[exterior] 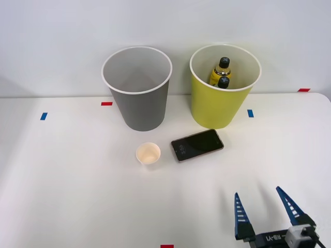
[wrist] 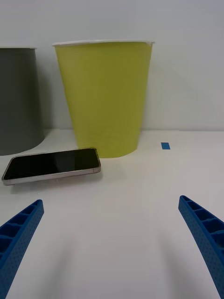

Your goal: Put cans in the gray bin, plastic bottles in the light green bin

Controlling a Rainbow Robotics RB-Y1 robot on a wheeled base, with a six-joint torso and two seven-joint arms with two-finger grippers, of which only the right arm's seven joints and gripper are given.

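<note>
my right tool (exterior: 264, 213) hangs low over the near right part of the white counter (exterior: 62, 181), its blue ribbed fingers (exterior: 241, 214) spread wide and holding nothing. both small black-capped plastic bottles of amber liquid (exterior: 221, 73) stand inside the tall lime plastic bin with the white rim (exterior: 222, 106), so that half of the sort looks finished to me. the tall tapered gray plastic bin (exterior: 140, 106) sits just left of the lime one, and from the front view its inside looks pale and bare as far down as i can see; the bottom is hidden. i cannot spot a can on the counter.

what lies between me and the bins is a dark flat phone (exterior: 197, 144) and a small cream paper cup (exterior: 148, 154), neither of which belongs in either bin. my call is to keep the tool released, lift clear of the phone, and look over the counter before committing to any reach.
</note>
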